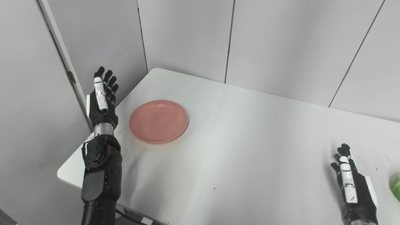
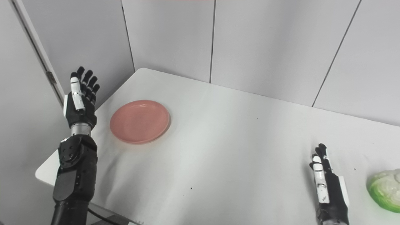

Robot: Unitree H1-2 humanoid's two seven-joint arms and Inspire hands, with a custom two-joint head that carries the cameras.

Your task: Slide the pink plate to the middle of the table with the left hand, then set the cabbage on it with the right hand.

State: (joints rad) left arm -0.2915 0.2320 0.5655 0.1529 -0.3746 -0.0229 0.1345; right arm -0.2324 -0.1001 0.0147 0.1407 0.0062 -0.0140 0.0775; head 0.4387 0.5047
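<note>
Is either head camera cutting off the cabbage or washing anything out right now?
Left eye view: the cabbage is cropped to a green sliver at the right edge. Right eye view: most of it shows, its pale top slightly washed out; the pink plate is evenly lit, with no glare.

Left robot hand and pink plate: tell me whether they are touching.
Apart. The right eye view shows the left robot hand raised beside the table's left edge, with a strip of bare white table between it and the pink plate.

head pair, side by side | looking down, mid-range | both share table [image 1: 250, 156] and wall panels [image 2: 265, 47]
</note>
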